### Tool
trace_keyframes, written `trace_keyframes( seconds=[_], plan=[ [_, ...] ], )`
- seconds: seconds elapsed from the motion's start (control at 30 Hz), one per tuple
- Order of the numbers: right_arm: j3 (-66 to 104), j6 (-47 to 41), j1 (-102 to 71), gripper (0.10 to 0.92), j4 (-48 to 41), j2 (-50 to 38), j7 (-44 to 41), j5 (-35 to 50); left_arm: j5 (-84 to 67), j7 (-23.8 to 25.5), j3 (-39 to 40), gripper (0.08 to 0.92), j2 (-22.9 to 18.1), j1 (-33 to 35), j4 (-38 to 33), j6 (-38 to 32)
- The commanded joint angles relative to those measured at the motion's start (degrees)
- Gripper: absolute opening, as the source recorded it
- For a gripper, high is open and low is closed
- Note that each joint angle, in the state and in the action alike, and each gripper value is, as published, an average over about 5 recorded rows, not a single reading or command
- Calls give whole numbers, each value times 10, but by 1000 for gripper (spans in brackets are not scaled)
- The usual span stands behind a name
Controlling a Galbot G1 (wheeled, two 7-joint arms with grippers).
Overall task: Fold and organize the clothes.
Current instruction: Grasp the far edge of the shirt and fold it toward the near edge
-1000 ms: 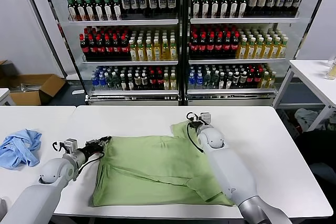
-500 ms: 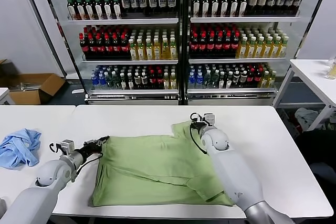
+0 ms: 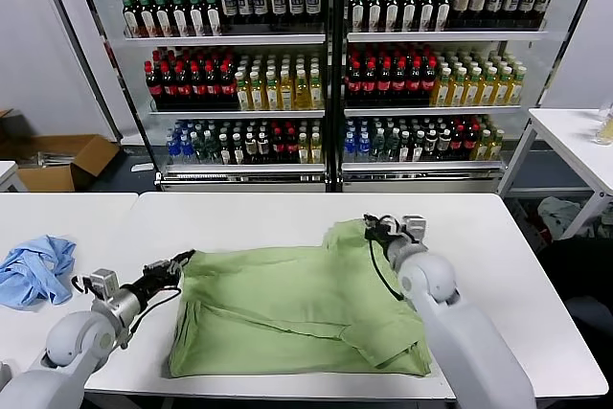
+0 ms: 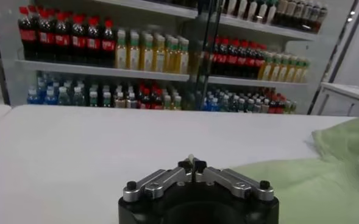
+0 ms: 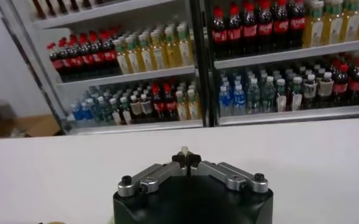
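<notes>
Green polo shirt [image 3: 292, 308] lay soft, limp on bench [image 3: 498, 284]; best hold: edges. Left pincer [image 3: 180, 261], right pincer [image 3: 372, 229] both closed, empty.

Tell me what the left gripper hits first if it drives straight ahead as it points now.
Probably the green polo shirt: the shut left gripper sits at its left edge, aimed along the white table. Depth is uncertain.

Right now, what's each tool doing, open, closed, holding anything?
Left tool: closed, at the green shirt's left edge; grip on cloth cannot be told.
Right tool: closed, at the shirt's far right corner; grip cannot be told.
</notes>
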Motion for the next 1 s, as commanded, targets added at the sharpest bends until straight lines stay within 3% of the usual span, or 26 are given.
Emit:
trace_keyframes(
  seconds=[0.03,0.7,1.0],
  plan=[
    [39,-6,-162,106,202,-65,6,15,-5,-1,-49,84,4,121,-79,-11],
    [118,-6,-298,106,295,-93,5,-11,16,17,-104,84,29,208,-121,-20],
    [145,-6,-361,106,312,-94,5,-16,15,18,-108,84,34,214,-131,-4]
  ],
)
